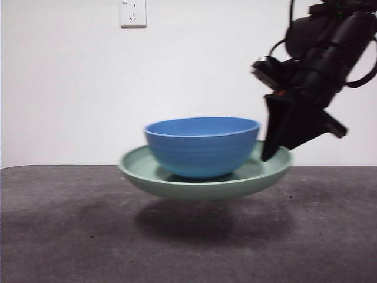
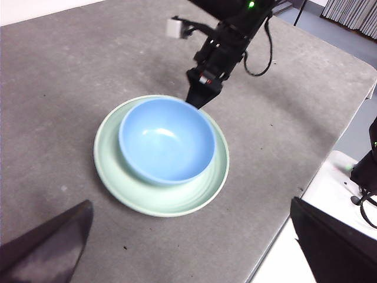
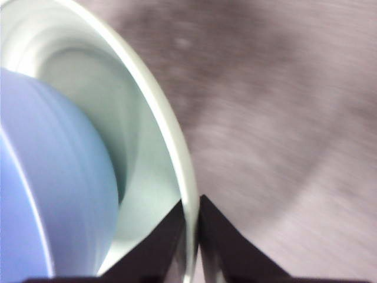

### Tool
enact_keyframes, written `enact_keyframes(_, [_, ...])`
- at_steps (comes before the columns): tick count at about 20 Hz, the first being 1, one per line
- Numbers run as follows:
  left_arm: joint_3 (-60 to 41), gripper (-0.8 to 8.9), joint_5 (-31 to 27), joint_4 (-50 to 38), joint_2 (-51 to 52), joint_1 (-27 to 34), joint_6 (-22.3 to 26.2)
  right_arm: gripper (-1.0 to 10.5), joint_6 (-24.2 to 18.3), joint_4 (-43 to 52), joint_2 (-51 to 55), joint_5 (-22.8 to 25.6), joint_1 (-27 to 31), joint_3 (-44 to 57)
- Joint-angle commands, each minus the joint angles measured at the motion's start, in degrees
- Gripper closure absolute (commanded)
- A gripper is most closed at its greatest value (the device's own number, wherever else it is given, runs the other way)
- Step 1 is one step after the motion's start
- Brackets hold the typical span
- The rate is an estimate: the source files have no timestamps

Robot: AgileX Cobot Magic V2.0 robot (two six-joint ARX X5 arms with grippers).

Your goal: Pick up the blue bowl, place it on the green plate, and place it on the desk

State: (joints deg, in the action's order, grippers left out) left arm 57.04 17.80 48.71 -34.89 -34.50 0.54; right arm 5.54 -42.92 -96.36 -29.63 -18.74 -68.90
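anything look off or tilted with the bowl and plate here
Nothing is spilled or damaged. The green plate hangs above the desk, pinched at one rim by the right gripper, tilted slightly with that rim higher. The blue bowl sits inside it.

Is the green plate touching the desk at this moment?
Apart. The front view shows the green plate hanging above the desk, its shadow below, rim pinched by the right gripper.

Nothing here can be read. The blue bowl [image 1: 202, 146], the green plate [image 1: 206, 184], and the white wall socket [image 1: 133, 12] carry no lettering, brand or number that I can make out.
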Motion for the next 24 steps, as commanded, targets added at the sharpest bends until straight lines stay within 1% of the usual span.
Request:
enact_keyframes(1, [0.76, 2.50, 0.26, -0.35, -0.22, -0.24, -0.17, 9.4, 4.63, 3.87, -2.91, -0.22, -3.41, -0.96])
enact_keyframes(5, [0.76, 2.50, 0.26, -0.31, -0.22, -0.24, -0.17, 9.4, 7.04, 8.20, -6.67, -0.37, -6.60, -0.96])
enact_keyframes(13, [0.76, 2.51, 0.26, -0.31, -0.22, -0.24, -0.17, 9.3, 7.37, 8.39, -11.85, -0.22, -6.99, -0.92])
enact_keyframes(14, [0.76, 2.50, 0.26, -0.31, -0.22, -0.24, -0.15, 9.0, 7.48, 8.41, -11.85, 0.28, -6.99, -0.92])
enact_keyframes(16, [0.76, 2.50, 0.24, -0.35, -0.22, -0.24, -0.15, 7.3, 7.54, 8.33, -11.85, 0.83, -6.99, -0.92])
enact_keyframes(17, [0.76, 2.50, 0.26, -0.39, -0.22, -0.24, -0.15, 6.7, 7.50, 8.37, -11.85, 1.25, -6.99, -0.94])
enact_keyframes(18, [0.76, 2.51, 0.26, -0.42, -0.22, -0.24, -0.13, 6.5, 7.13, 8.33, -11.82, 1.40, -6.91, -1.09])
enact_keyframes(20, [0.76, 2.50, 0.26, -0.50, -0.22, -0.24, -0.15, 6.5, 7.08, 7.28, -11.56, 2.49, -6.47, -2.25])
enact_keyframes(22, [0.76, 2.50, 0.26, -0.46, -0.22, -0.24, -0.15, 6.5, 7.04, 4.37, -10.67, 4.72, -6.05, -5.11])
enact_keyframes(24, [0.76, 2.50, 0.26, -0.33, -0.22, -0.24, -0.15, 6.3, 5.84, 0.79, -9.05, 6.34, -5.73, -8.26])
